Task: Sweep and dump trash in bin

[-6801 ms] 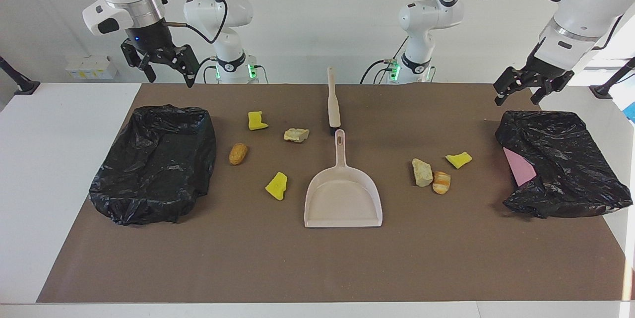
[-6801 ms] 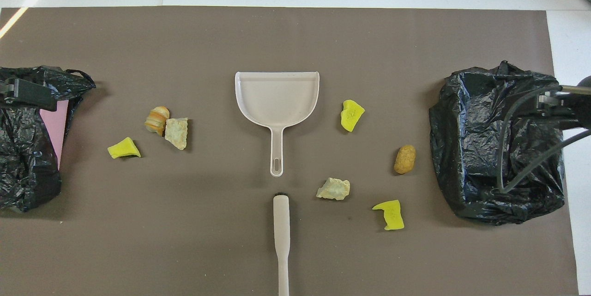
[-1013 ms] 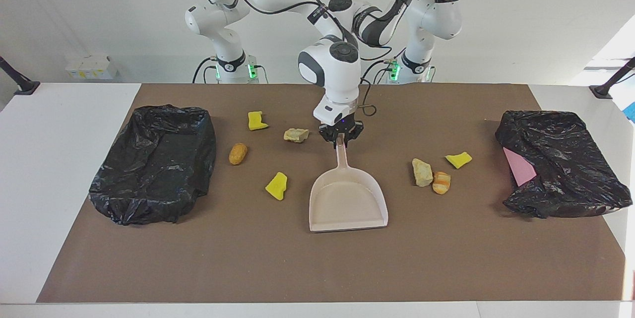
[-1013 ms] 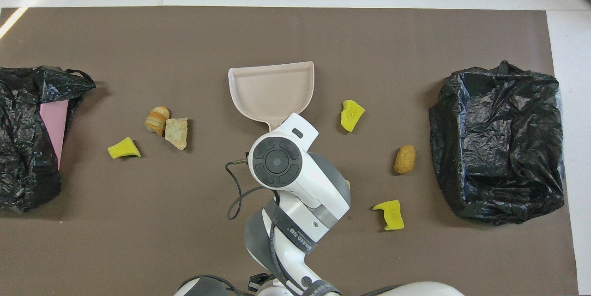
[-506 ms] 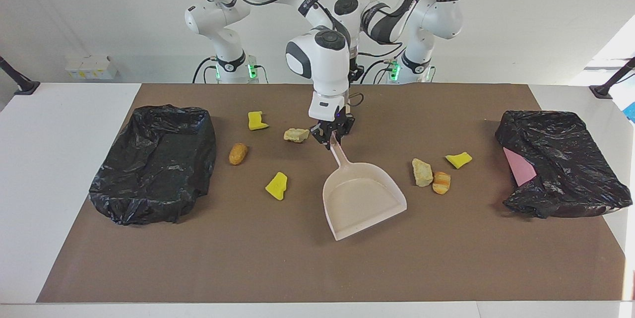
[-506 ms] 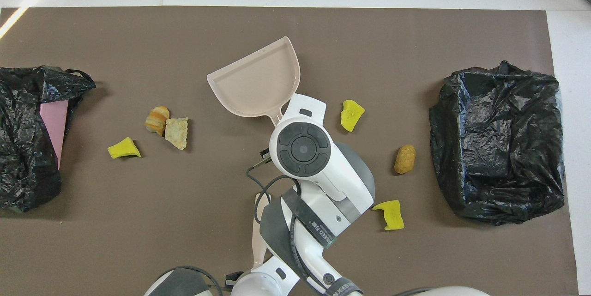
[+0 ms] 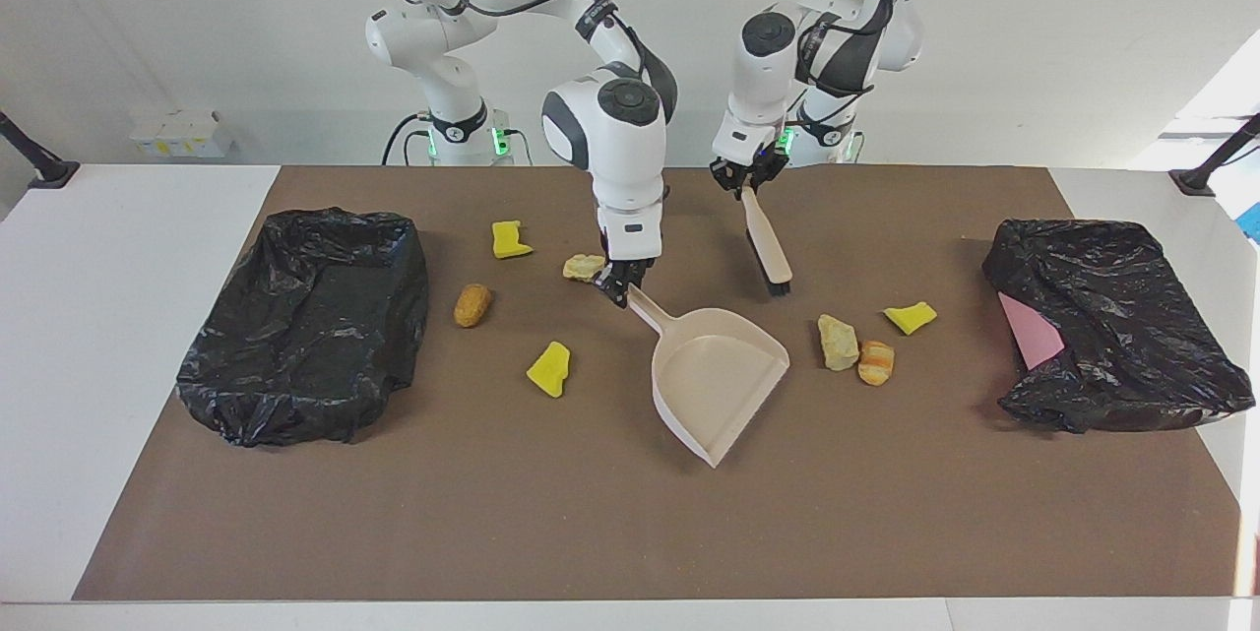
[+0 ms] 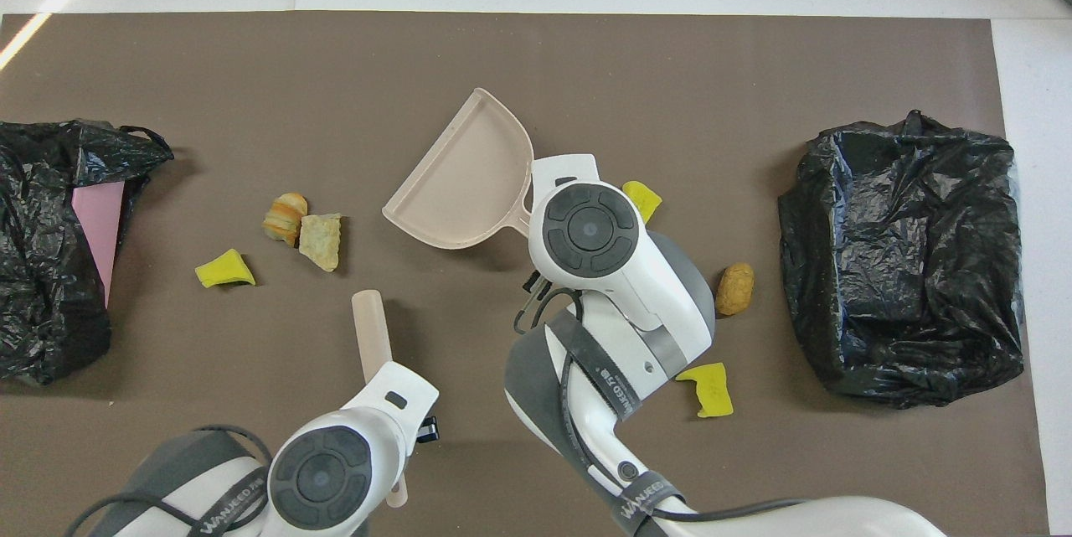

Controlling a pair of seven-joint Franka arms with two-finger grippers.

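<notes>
My right gripper [image 7: 618,291] is shut on the handle of the beige dustpan [image 7: 724,370], whose mouth faces the left arm's end of the table; the dustpan also shows in the overhead view [image 8: 469,177]. My left gripper [image 7: 745,180] is shut on the handle of the beige brush [image 7: 767,245], held slanted with its bristles low over the mat. A tan lump [image 7: 837,343], a striped bread piece [image 7: 875,361] and a yellow chunk [image 7: 910,317] lie beside the dustpan's mouth. Toward the right arm's end lie a yellow chunk [image 7: 549,368], a brown piece [image 7: 472,305], a tan lump [image 7: 587,267] and a yellow chunk [image 7: 510,239].
A black bag-lined bin [image 7: 310,321] stands at the right arm's end of the brown mat [image 7: 591,513]. Another black bag-lined bin [image 7: 1112,326] with a pink sheet [image 7: 1029,331] in it stands at the left arm's end. In the overhead view both wrists hide their grippers.
The right gripper has swung the dustpan's mouth further toward the left arm's end. The left gripper has carried the brush out toward the left arm's end, near the tan lump and striped piece.
</notes>
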